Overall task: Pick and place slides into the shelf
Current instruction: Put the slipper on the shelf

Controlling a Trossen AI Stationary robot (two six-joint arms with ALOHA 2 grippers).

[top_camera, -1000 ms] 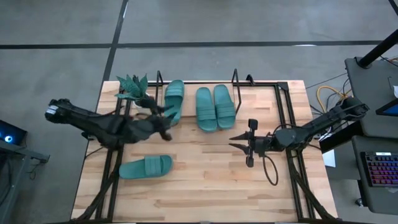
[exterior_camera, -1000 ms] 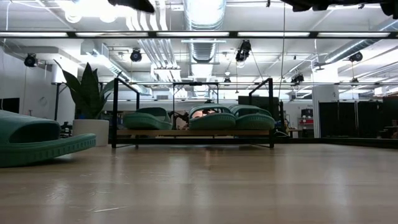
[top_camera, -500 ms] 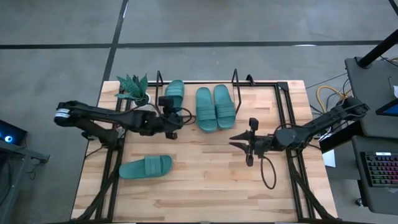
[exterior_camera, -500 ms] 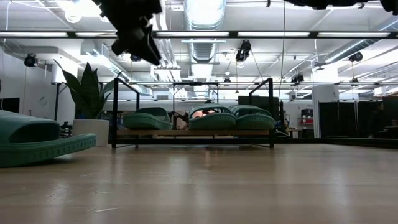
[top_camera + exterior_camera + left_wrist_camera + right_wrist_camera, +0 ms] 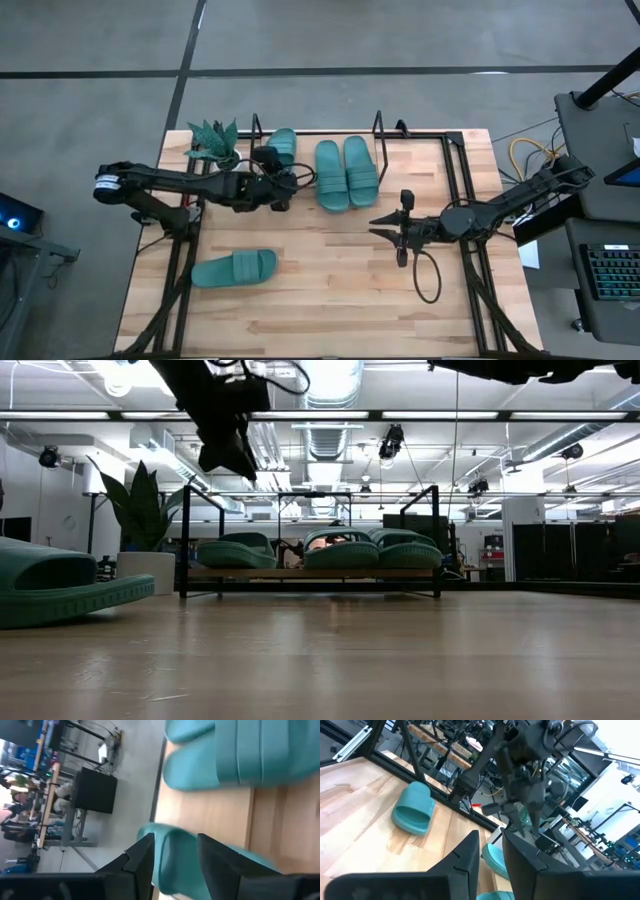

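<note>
Three teal slides rest sole-down on the shelf (image 5: 310, 573) at the table's far edge: one at its left end (image 5: 282, 142) and two side by side (image 5: 345, 172). Another slide (image 5: 233, 268) lies on the table at the near left, also seen in the right wrist view (image 5: 412, 810). My left gripper (image 5: 290, 183) hovers open above the near end of the left shelf slide (image 5: 175, 865), well above it in the low view (image 5: 226, 450). My right gripper (image 5: 385, 228) hangs over the table's right middle, slightly open and holding nothing (image 5: 491, 855).
A small potted plant (image 5: 212, 140) stands at the far left corner, just left of the shelf's black wire frame (image 5: 378, 122). A cable loop (image 5: 428, 278) hangs below my right arm. Bare tabletop (image 5: 330, 290) stretches along the near side.
My left gripper has swung toward the table's right and far edges, over the left shelf slide, and has come down, dropping into the low view from above. The slides have stayed where they were.
</note>
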